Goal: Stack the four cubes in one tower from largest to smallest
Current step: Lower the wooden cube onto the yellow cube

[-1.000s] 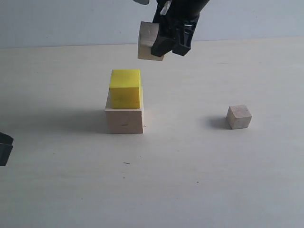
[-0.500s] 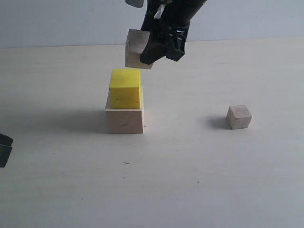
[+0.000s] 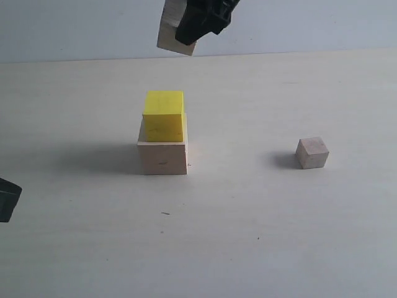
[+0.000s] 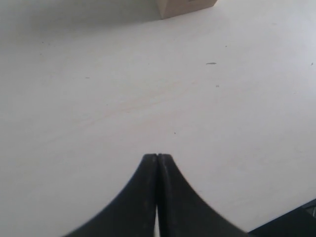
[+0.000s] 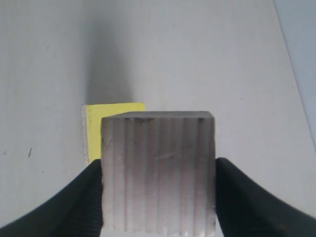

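Part of mid cube (image 3: 169, 34) is cut off at ext. view's top; it is clamped in R gripper (image 3: 198, 26) and held above yellow cube (image 3: 164, 115), not touching. Yellow cube is set on big cube (image 3: 162, 158), half hidden in R wrist view. Small cube (image 3: 312, 153) is seen well apart. L gripper (image 4: 157, 160) is pressed together, empty.

It looked like a robotics lab test station: a plain pale surface (image 3: 279, 236) ran back to a blank light-blue wall (image 3: 322, 25). Plain blocks sat on it, a yellow cube (image 3: 164, 115) atop a large wooden cube (image 3: 162, 158) and a small wooden cube (image 3: 311, 153) apart, while the black right tool (image 3: 186, 30) gripped a grained wooden cube (image 3: 166, 37) overhead.
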Action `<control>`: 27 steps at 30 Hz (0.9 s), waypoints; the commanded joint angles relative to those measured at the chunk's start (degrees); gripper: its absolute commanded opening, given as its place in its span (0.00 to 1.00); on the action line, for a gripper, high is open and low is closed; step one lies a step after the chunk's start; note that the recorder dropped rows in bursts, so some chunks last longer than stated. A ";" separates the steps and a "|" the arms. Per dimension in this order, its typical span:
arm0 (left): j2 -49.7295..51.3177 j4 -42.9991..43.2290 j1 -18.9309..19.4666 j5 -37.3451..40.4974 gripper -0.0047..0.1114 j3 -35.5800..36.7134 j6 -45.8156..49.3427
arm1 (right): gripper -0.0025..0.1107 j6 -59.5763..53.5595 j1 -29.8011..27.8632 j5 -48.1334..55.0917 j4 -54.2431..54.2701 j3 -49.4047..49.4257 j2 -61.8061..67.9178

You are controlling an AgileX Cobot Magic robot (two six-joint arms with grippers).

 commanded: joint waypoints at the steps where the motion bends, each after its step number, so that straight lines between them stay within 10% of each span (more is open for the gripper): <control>1: -0.33 -0.87 0.16 -0.09 0.05 0.30 0.22 | 0.02 0.65 0.08 1.45 0.52 -1.31 0.03; 27: -0.33 -1.55 0.16 0.14 0.05 0.30 0.22 | 0.02 0.66 3.06 1.45 -1.97 -1.31 8.78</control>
